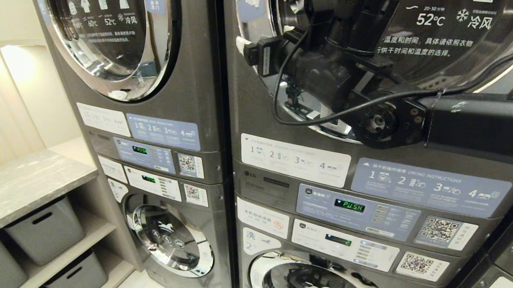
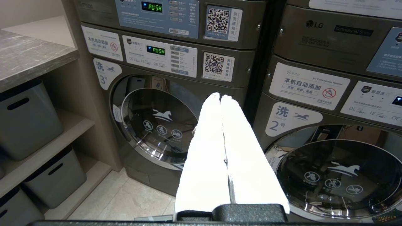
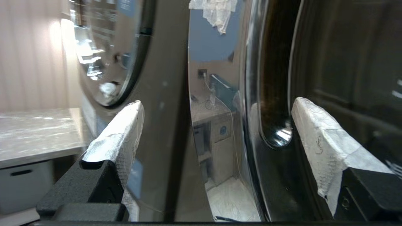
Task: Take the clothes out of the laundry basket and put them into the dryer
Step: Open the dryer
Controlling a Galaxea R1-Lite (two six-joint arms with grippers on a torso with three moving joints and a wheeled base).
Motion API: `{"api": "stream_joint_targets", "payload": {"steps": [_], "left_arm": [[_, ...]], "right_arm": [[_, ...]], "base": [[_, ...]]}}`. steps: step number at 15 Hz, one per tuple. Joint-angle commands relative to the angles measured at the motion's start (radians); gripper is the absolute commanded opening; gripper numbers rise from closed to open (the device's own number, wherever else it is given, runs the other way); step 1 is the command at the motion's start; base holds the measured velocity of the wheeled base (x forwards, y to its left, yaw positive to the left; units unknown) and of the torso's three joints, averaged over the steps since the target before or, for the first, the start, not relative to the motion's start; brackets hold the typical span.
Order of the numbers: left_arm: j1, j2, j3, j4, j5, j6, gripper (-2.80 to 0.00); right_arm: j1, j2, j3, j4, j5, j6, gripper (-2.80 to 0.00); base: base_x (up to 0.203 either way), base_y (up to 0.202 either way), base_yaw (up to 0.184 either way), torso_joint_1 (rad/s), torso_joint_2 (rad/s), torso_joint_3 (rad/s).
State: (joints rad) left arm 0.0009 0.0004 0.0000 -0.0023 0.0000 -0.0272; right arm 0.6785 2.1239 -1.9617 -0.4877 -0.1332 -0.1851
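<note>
The clothes and the laundry basket are out of view. My right arm is raised in front of the upper right dryer (image 1: 413, 43), whose round glass door looks shut. My right gripper (image 1: 243, 44) is at the door's left edge. Seen from its wrist, the right gripper (image 3: 218, 103) is open and empty. One padded finger (image 3: 122, 135) is before the grey panel between the machines and the other (image 3: 317, 138) before the dark glass, with the chrome door rim (image 3: 248, 94) between them. My left gripper (image 2: 220, 96) is shut and empty, parked low and facing the washers.
A second dryer (image 1: 106, 36) stands to the left, with washers (image 1: 172, 239) below both. A stone-topped counter (image 1: 25, 178) with grey bins (image 1: 44, 230) on its shelves is at the far left. A crumpled white scrap (image 3: 216, 11) sticks to a blue label on the door rim.
</note>
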Motion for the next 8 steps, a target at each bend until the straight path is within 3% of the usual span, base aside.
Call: {"api": "stream_joint_targets", "payload": {"steps": [1,8], "left_arm": [[0.000,0.001,0.000,0.000,0.000,0.000,-2.80],[0.001,0.000,0.000,0.001,0.000,0.000,-2.80]], "right_arm": [[-0.022,0.005,-0.002,-0.004,-0.001,0.000,0.00],[-0.029,0.007,-0.002,0.003,0.093,0.004,0.00]], "base": [[0.000,0.000,0.000,0.000,0.00,0.000],[0.000,0.000,0.000,0.000,0.00,0.000]]}}
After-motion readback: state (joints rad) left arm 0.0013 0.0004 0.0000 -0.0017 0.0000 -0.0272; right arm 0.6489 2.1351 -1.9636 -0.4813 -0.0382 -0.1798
